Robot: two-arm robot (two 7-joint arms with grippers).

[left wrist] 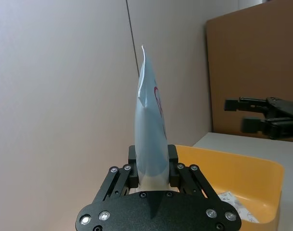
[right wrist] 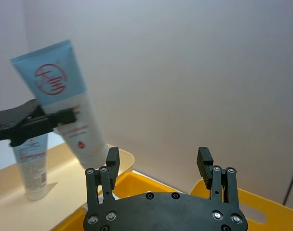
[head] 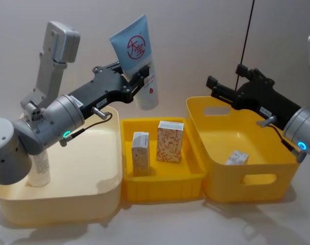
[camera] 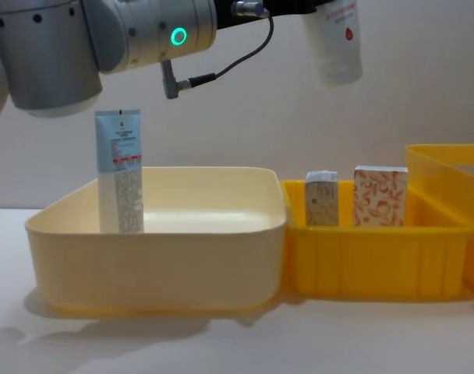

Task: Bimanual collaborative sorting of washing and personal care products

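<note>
Left claw (head: 138,77) grasps squeeze tube (head: 135,47) tight, cap below claw. You grip firm, move slow, miss white carton (camera: 322,201) underneath. Right claw (head: 214,87) released, off to side.

held tube (head: 137,56): pale blue upper part with red ring mark and red characters; white lower part with red lettering and red drop.
standing tube (camera: 119,171), in left tub: pale blue top, red band, white-grey below.
tub (head: 94,204): cream.
middle bin (head: 162,190) and right bin (head: 247,178): bright yellow.
floral carton (head: 170,141), in middle bin: white with orange leaf-and-flower pattern.
pale carton (head: 140,153), left of it: white, faint beige print.
small carton (head: 237,158), in right bin: white, grey marks.
left gripper (head: 141,76) and right gripper (head: 214,88): black.
arms (head: 63,120): grey, teal light rings.
bench (head: 160,224): pale grey.
</note>
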